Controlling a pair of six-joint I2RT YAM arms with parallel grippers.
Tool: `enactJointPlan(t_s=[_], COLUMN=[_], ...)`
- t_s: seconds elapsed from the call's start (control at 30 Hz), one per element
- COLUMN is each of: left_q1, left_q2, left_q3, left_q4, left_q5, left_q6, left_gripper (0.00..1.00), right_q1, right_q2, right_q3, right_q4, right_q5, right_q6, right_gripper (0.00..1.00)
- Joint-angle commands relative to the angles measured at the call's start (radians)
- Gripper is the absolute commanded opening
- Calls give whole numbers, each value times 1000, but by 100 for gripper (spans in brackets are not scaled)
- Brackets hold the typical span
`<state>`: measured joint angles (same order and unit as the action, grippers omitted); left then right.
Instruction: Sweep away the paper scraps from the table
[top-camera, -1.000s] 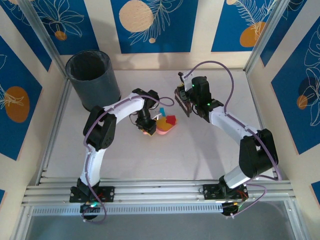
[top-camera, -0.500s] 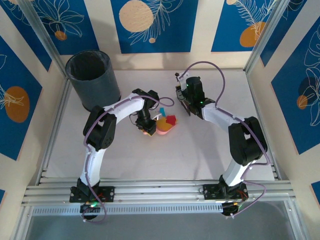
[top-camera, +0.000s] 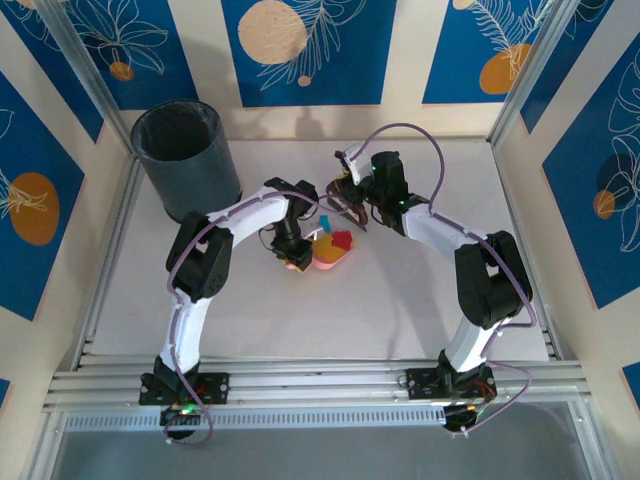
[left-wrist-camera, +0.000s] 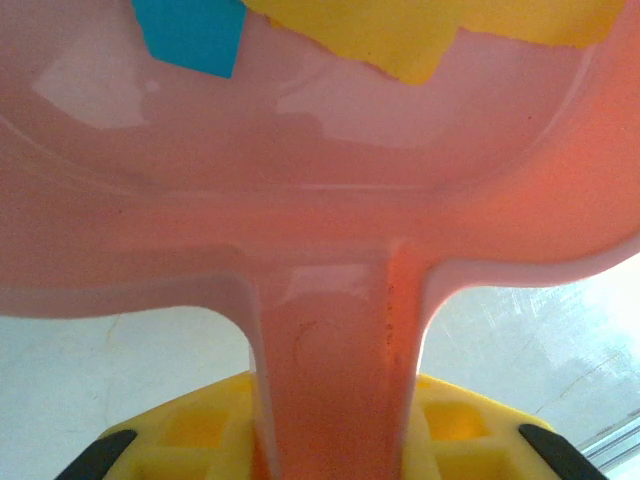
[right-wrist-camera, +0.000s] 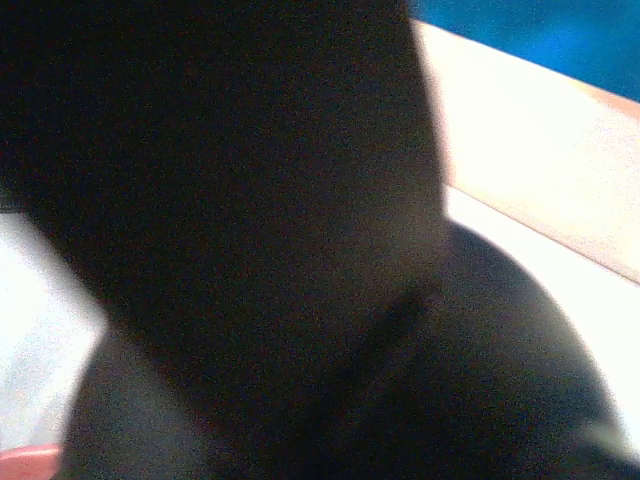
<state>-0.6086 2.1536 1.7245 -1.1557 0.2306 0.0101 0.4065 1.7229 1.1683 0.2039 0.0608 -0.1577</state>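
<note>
A pink dustpan (top-camera: 332, 257) rests on the table (top-camera: 400, 300) near its middle. Red, yellow and cyan paper scraps (top-camera: 336, 240) lie inside it. My left gripper (top-camera: 293, 256) is shut on the dustpan's handle (left-wrist-camera: 335, 360), which runs between the yellow fingers (left-wrist-camera: 180, 440). Close up, a cyan scrap (left-wrist-camera: 190, 30) and a yellow scrap (left-wrist-camera: 420, 35) sit in the dustpan's tray (left-wrist-camera: 320, 190). My right gripper (top-camera: 366, 193) hovers just behind the dustpan, shut on a dark brush (top-camera: 348, 200). The brush (right-wrist-camera: 250, 250) blocks most of the right wrist view, so the fingers there are hidden.
A tall dark grey bin (top-camera: 185, 155) stands at the back left corner. Aluminium rails (top-camera: 320, 385) run along the near edge and up both sides. Blue-and-cream walls (top-camera: 310, 50) close in the back and sides.
My right gripper has carried the brush leftward, closer to the back of the dustpan, and turned it. The left arm and the dustpan have stayed put.
</note>
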Motion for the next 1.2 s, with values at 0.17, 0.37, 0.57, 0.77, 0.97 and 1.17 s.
enactJointPlan(t_s=[0.17, 0.37, 0.57, 0.77, 0.97, 1.17], left_q1=[11, 11, 12, 12, 11, 12], left_q2=[-27, -30, -28, -30, -31, -31], left_q3=[-18, -21, -20, -19, -23, -22], left_q4=[-26, -24, -24, -25, -27, -27], left_q5=[-1, -4, -4, -5, -3, -3], left_q6=[13, 13, 13, 13, 15, 16], left_gripper=[0, 0, 0, 0, 0, 0], right_q1=[-3, -2, -3, -3, -3, 16], right_q2=[21, 3, -29, -59, -113, -139], right_q3=[82, 102, 92, 61, -17, -62], right_q4=[-198, -264, -254, -188, -37, 21], right_q5=[-245, -279, -270, -207, -62, 121], right_q6=[-71, -90, -82, -47, 37, 80], right_gripper=[0, 0, 0, 0, 0, 0])
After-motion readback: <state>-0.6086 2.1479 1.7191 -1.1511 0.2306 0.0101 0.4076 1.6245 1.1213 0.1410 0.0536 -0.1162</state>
